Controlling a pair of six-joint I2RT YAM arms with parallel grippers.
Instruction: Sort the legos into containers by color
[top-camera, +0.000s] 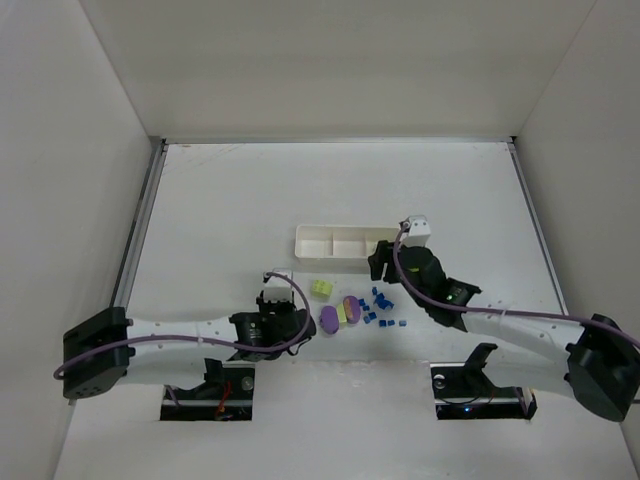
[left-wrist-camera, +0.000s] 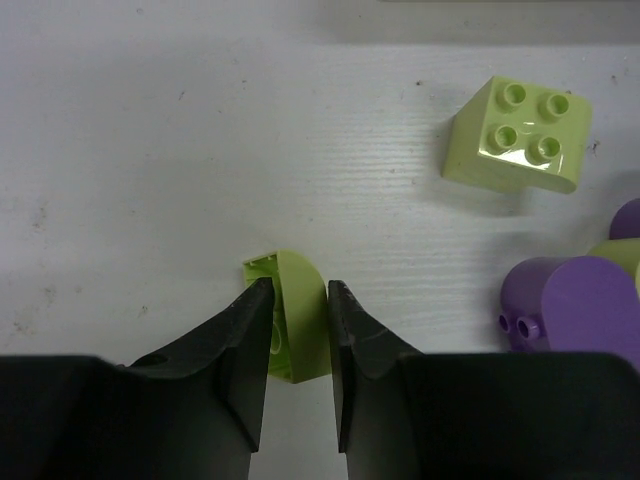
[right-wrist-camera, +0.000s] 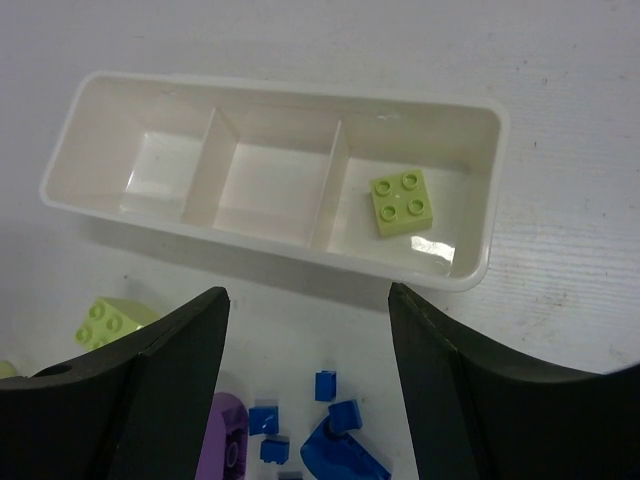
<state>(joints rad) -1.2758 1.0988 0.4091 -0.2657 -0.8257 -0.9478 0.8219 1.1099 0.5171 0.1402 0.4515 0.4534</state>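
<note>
**Item 1. Left gripper (left-wrist-camera: 300, 295).** Jaws drawn in on a rounded yellow-green piece (left-wrist-camera: 297, 300), one finger at each side of it. It rests on the table (left-wrist-camera: 150, 150).
- Ahead and right of the jaws, apart: yellow-green square block (left-wrist-camera: 517, 137), studs up.
- Right of the jaws, near: purple rounded piece (left-wrist-camera: 575, 310), lying on its side.

**Item 2. Right gripper (right-wrist-camera: 308, 300).** Jaws spread wide, nothing between them.
- Just ahead: white tray (right-wrist-camera: 300, 90) with three compartments. The one ahead-right holds a yellow-green brick (right-wrist-camera: 403, 203); the other two hold nothing.
- Beneath and between the jaws: dark-blue bricks (right-wrist-camera: 330, 385), loose.

**Hazards (judged).**
- The left grip bears on a curved face and sits off-centre, with a corner of the piece jutting past the left finger. On lifting, the piece may swivel or squirt out.
- A drop would likely land among the purple and blue pieces.

**Not legible.**
- The rear of the pinched piece is hidden between the fingers, so the contact there cannot be told.
- The purple piece is cut by the frame edge, as are scraps of purple and yellow-green beside it.
- From above, the right gripper covers the tray's right end.
</note>
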